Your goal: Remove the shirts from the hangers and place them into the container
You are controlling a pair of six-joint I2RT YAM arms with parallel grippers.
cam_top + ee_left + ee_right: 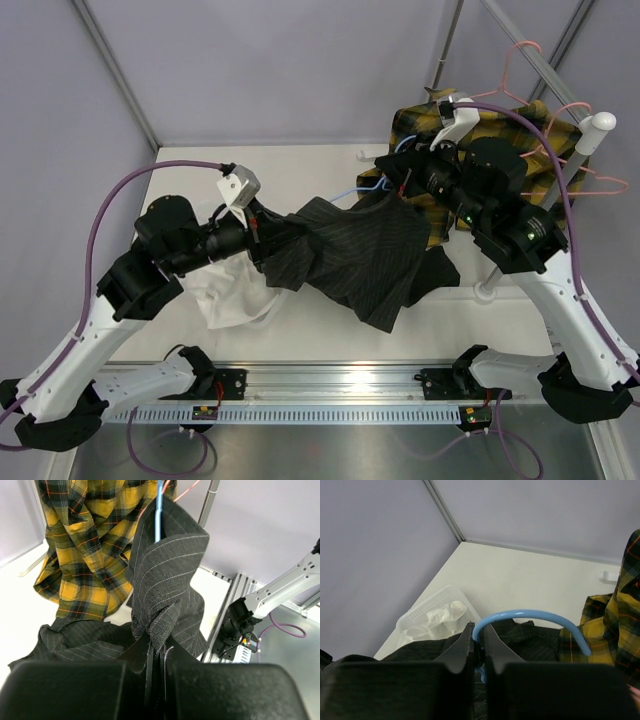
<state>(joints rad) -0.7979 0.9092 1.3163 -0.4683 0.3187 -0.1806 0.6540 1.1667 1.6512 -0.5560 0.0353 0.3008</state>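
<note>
Left gripper (155, 647) is clamped on a bunched fold of the black shirt (350, 255). In the top view that shirt drapes mid-frame between the arms. Right gripper (479, 633) has its fingers together, pinching the blue hanger (530, 613) wire, just above the black shirt. White shirt (442, 617) lies in the tub (420, 612), lower left of centre. Plaid shirt (505, 125) hangs upper right, behind the right arm.
</note>
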